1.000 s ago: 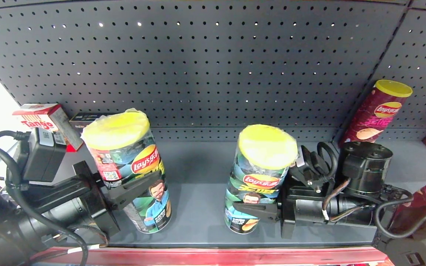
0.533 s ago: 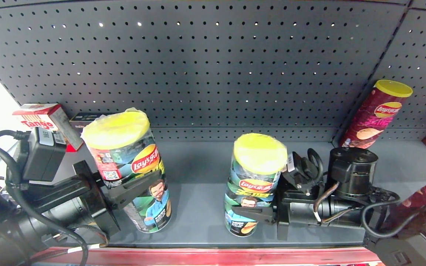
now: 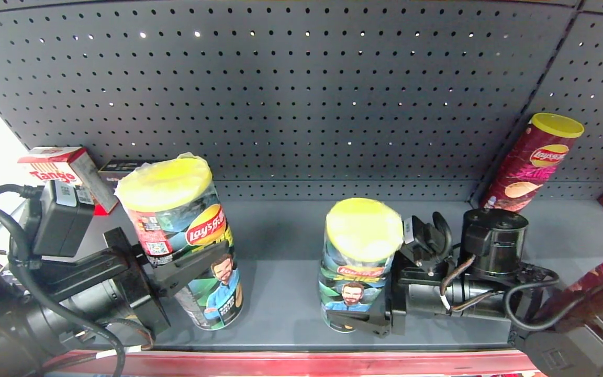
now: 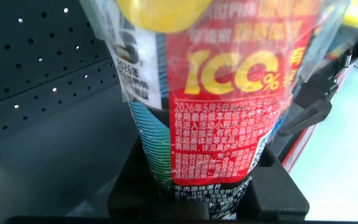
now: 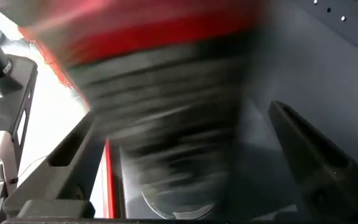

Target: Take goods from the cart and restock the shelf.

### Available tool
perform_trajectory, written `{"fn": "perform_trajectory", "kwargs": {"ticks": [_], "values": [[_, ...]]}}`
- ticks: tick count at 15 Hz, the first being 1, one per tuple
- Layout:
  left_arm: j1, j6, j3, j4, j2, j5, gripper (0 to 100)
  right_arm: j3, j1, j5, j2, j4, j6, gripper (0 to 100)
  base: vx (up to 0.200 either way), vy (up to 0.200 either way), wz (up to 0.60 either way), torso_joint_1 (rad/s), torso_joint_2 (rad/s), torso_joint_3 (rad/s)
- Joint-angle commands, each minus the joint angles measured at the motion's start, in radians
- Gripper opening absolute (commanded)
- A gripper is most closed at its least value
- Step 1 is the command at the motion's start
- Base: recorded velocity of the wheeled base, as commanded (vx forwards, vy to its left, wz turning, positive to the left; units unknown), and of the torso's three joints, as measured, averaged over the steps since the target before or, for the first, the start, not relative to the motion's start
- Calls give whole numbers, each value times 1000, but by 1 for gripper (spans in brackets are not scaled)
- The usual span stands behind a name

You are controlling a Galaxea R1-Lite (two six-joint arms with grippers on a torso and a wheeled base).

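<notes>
**Shelf Restocking: Status of Both Arms and Chip Cans**

The left gripper [image 3: 197, 264] is clamped on the left chip can [image 3: 176, 220], a tall green-and-blue printed cylinder with a yellow plastic lid under clear film. One finger crosses the front of the can at mid-height. The can tilts slightly and is at the left end of the dark grey metal shelf [image 3: 280, 246]. Whether its base touches the shelf cannot be determined.

The right gripper [image 3: 364, 317] is at the right chip can [image 3: 361, 246], a cylinder with the same print and lid. This can is upright near the front centre of the shelf. The fingers stand on either side of its lower part. In the right wrist view a narrow gap separates the can from one finger, so the jaws are parted, not clamped.

A grey perforated back panel [image 3: 301, 104] rises behind the shelf. A maroon cylindrical can with a yellow lid [image 3: 534, 159] leans against it at the far right. A red-and-white cardboard box [image 3: 58, 167] stands at the far left, behind the left arm.
</notes>
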Motion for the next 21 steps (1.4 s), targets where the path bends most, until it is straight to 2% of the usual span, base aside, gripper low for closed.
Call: {"fn": "perform_trajectory", "kwargs": {"ticks": [1,6,9,12,15,19,21], "values": [[0,0,1,0,1,0,0,4,0,-2,-31,1,0,100,0,0,0,0,0,0],[-1,0,1,0,2,-1,0,79,0,-120,-258,30,6,100,0,0,0,0,0,0],[-1,0,1,0,5,-1,0,164,2,-209,-422,89,6,100,0,0,0,0,0,0],[-5,1,0,0,10,-3,0,239,0,-255,-540,130,7,100,0,0,0,0,0,0],[-3,0,1,0,8,-3,0,372,3,-315,-703,185,7,100,0,0,0,0,0,0],[-3,0,0,0,8,-3,0,546,-11,-341,-882,222,29,100,0,0,0,0,0,0],[-3,0,0,0,7,-3,0,627,-20,-413,-976,263,47,100,0,0,0,0,0,0]]}}
